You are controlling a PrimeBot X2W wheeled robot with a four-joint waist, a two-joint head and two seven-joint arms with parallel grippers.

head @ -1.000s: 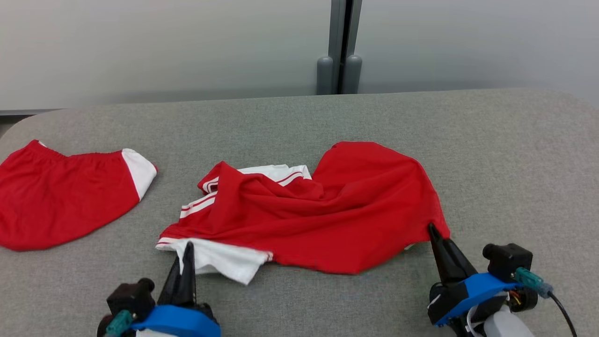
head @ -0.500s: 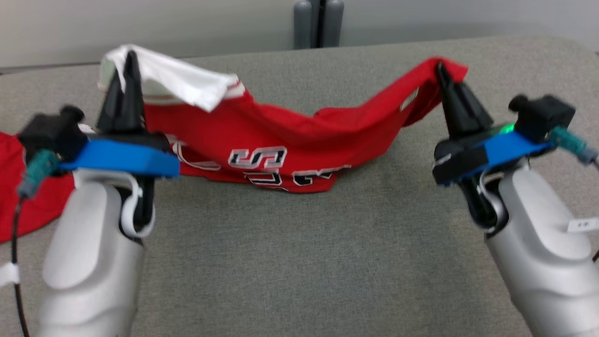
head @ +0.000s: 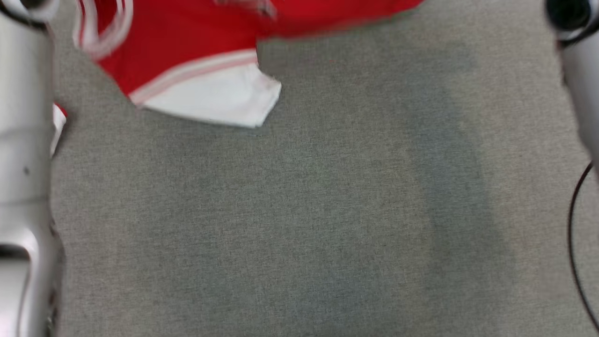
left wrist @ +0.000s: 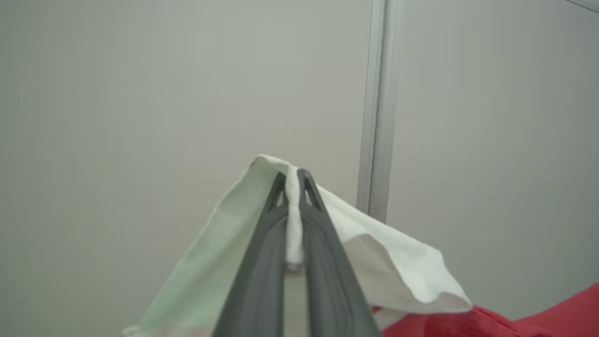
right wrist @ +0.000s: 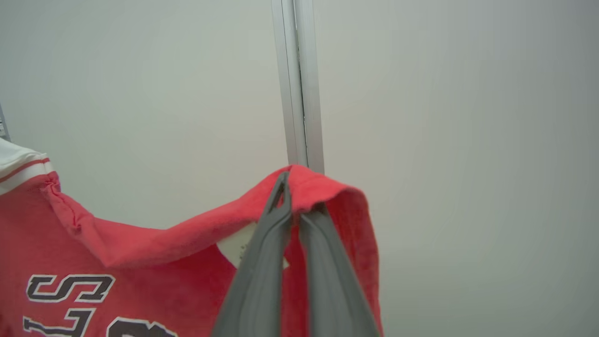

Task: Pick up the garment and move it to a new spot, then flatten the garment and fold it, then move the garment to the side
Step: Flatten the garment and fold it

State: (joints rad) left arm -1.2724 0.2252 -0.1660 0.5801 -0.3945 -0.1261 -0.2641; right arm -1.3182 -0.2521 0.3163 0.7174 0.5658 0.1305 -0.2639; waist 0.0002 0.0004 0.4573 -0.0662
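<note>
Up went the red shirt [head: 187, 32]. A second ago it lay crumpled on the grey table [head: 299, 210], and now it hangs between both arms. The left gripper [left wrist: 292, 175] pinches its white sleeve [left wrist: 374, 262] tight. The right gripper [right wrist: 295, 196] pinches a red edge. It looks ready to go to a new spot.

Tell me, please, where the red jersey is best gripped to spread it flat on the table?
At two far-apart top edges, coming from underneath, as now: the left gripper pinches the white sleeve, the right gripper a red edge fold, so the jersey hangs open between them.
</note>
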